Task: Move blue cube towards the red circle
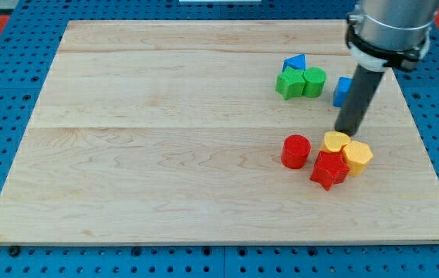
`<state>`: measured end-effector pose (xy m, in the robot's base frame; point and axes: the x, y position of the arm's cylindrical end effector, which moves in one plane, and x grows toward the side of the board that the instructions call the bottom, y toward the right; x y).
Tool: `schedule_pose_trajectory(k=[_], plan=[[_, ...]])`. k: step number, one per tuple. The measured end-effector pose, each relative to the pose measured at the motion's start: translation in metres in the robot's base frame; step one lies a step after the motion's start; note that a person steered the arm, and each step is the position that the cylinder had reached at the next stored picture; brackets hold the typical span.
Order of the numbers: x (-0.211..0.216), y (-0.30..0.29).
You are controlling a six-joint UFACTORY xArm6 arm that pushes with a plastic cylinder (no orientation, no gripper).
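Note:
The blue cube [342, 91] sits at the view's upper right, partly hidden behind my rod. The red circle [296, 150], a short cylinder, stands below it and to the left, near the board's middle right. My tip [347, 133] rests on the board just below the blue cube and just above the yellow blocks, to the right of the red circle.
A red star [329, 170] and two yellow blocks [336, 142] [357, 157] cluster right of the red circle. A blue triangle [295, 62], a green star [288, 83] and a green block [314, 80] group left of the blue cube. The wooden board [165, 139] lies on a blue pegboard.

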<state>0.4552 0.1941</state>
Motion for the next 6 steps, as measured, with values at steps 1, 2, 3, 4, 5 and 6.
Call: schedule_pose_trajectory(k=[1,2,3,4,5,6], plan=[[-0.007,0.044],[-0.061,0.069],[-0.092,0.047],[-0.092,-0.018],[-0.083,-0.060],[-0.053,-0.035]])
